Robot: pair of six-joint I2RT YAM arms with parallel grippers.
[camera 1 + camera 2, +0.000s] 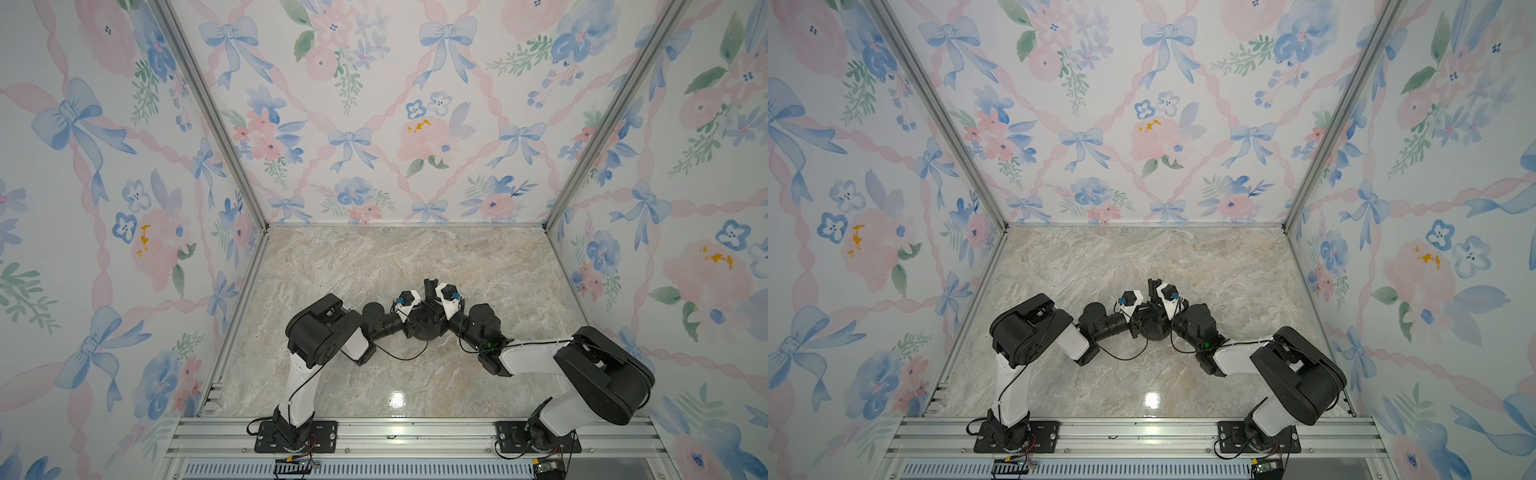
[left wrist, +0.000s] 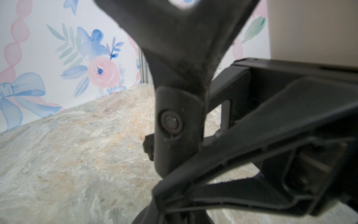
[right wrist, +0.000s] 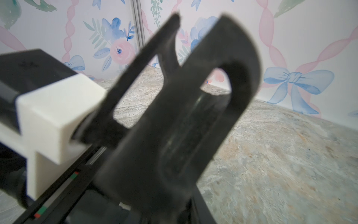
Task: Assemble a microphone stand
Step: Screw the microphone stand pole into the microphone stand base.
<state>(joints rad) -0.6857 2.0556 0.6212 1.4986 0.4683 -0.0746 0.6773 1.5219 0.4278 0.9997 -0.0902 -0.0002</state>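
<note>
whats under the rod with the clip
The round disc base, sitting on the marble table. Where the rod meets the base is hidden behind a black gripper finger, so the joint itself cannot be seen.

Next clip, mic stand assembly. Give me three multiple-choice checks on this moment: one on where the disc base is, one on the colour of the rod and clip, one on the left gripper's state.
1. Where is the disc base?
A. On the marble tabletop, mid-table
B. Against the back wall
C. On the front aluminium rail

2. What colour are the rod and clip?
A. White
B. Blue
C. All black

3. How is the left gripper?
A. Wide open, far from the rod
B. Shut at the rod
C. Parked over its own mount

Key:
1 A: both top views show the base mid-table, where the two arms meet.
2 C: both parts look plain black in the left wrist view.
3 B: the left wrist view shows a finger pressed against the rod just below the clip.
</note>
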